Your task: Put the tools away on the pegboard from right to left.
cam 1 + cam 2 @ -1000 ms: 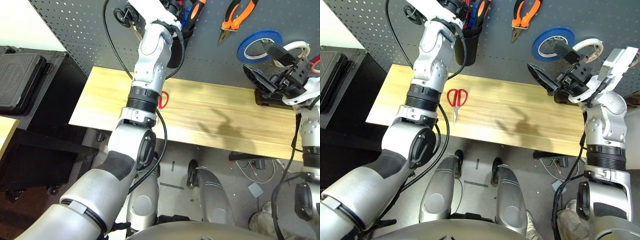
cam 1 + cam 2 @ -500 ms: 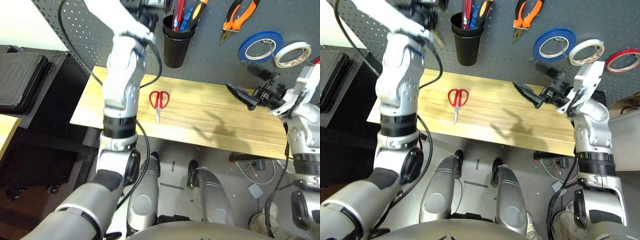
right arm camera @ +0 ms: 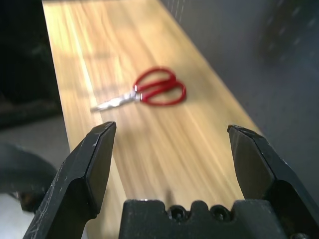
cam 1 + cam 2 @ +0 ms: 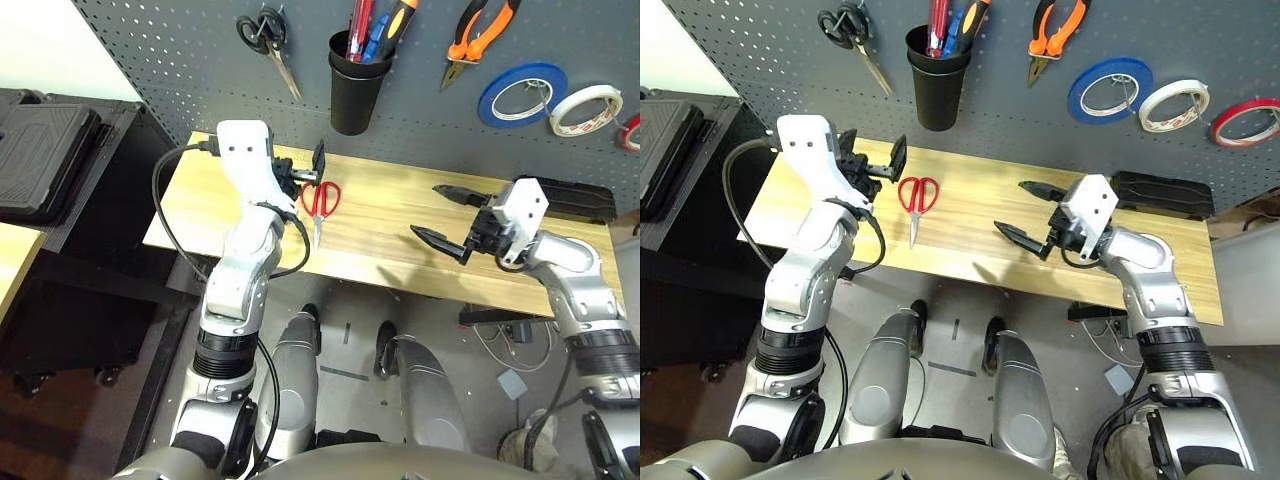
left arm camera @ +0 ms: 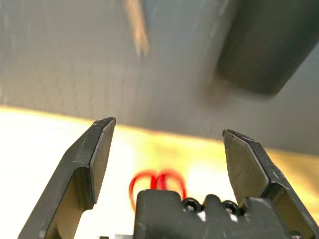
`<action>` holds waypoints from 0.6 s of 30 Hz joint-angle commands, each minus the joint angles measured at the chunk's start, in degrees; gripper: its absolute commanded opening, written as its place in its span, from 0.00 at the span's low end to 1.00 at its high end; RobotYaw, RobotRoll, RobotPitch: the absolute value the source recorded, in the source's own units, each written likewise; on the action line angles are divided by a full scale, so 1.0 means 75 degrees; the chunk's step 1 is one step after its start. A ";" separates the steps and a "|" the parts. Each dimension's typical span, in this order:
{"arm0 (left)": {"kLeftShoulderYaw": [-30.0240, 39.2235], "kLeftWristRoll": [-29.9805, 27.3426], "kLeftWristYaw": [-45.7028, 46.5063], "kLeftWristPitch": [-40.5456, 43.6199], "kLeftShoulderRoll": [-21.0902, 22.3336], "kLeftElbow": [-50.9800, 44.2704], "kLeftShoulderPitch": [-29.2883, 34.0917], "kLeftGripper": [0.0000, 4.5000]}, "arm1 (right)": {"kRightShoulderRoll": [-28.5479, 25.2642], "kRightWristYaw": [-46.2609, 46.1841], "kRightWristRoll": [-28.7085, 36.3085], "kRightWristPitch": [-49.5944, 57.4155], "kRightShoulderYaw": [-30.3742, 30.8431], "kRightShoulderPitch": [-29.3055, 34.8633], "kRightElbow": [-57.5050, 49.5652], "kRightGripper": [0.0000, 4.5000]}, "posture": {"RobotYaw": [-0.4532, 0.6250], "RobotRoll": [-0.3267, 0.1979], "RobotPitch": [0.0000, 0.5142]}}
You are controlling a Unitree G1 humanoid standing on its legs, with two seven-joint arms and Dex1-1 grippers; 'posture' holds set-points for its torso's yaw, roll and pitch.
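Left gripper (image 4: 876, 160) now down off the pegboard (image 4: 990, 100), spread wide, empty; right gripper (image 4: 1012, 208) wide too. Red scissors (image 4: 917, 205) lie on surface (image 4: 970, 240), probably next up.

Red ring-shaped tape roll (image 4: 631, 137) runs off left eye view's edge. Dark cylindrical cup (image 5: 271, 45) blurred, cropped in left wrist view.

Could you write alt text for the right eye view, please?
Red-handled scissors lie on a wooden table between a robot's two open jaws, left and right; behind, a grey pegboard holds pliers, tape rings and a black cup.
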 commanded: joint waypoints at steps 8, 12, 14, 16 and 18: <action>0.0450 -0.0016 0.0046 -0.0271 -0.0362 0.2946 -0.0704 1.00 | 0.0643 -0.1689 -0.1661 0.1470 0.1000 -0.0199 0.0387 1.00 | 0.64 0.62 0.66; 0.0731 -0.0004 0.0101 -0.0598 -0.0310 0.4268 -0.1299 1.00 | 0.0883 -0.1989 -0.1921 0.1701 0.1222 -0.0313 0.0512 1.00 | 0.63 0.62 0.67; 0.0926 -0.0053 0.0164 -0.0723 -0.0306 0.4923 -0.1607 1.00 | 0.0972 -0.2081 -0.1976 0.1771 0.1298 -0.0361 0.0525 1.00 | 0.63 0.62 0.67; 0.1153 -0.0090 0.0255 -0.0998 -0.0275 0.5787 -0.2019 1.00 | 0.1091 -0.2170 -0.2044 0.1900 0.1374 -0.0435 0.0524 1.00 | 0.62 0.62 0.67; 0.1327 -0.0111 0.0304 -0.1255 -0.0256 0.6576 -0.2385 1.00 | 0.1181 -0.2217 -0.2087 0.1990 0.1417 -0.0494 0.0510 1.00 | 0.62 0.62 0.67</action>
